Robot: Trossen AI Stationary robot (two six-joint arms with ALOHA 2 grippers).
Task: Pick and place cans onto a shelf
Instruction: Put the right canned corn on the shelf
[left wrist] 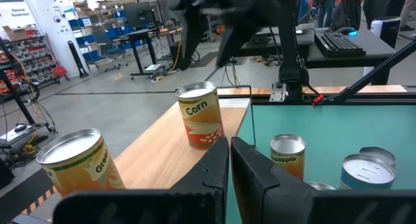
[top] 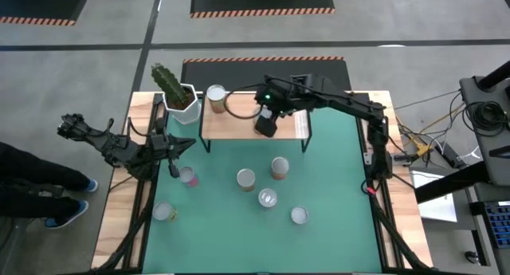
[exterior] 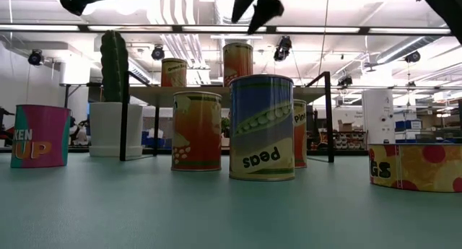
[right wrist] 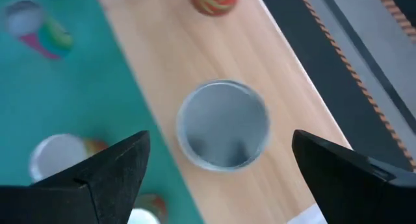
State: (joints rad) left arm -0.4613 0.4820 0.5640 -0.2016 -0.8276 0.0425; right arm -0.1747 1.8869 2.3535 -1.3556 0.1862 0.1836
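Observation:
The light-wood shelf stands at the table's far side. Two cans stand on it: a pale one at its left end and a Corn can near its middle, whose silver top shows in the right wrist view. My right gripper hangs open above the Corn can, one finger on each side, apart from it. My left gripper is shut and empty above the table's left part, near the shelf's left end. Several cans stand on the green mat, among them a pink one.
A cactus in a white pot stands left of the shelf. On the mat stand cans in front of the shelf and one near the left edge. A person's legs show at the far left.

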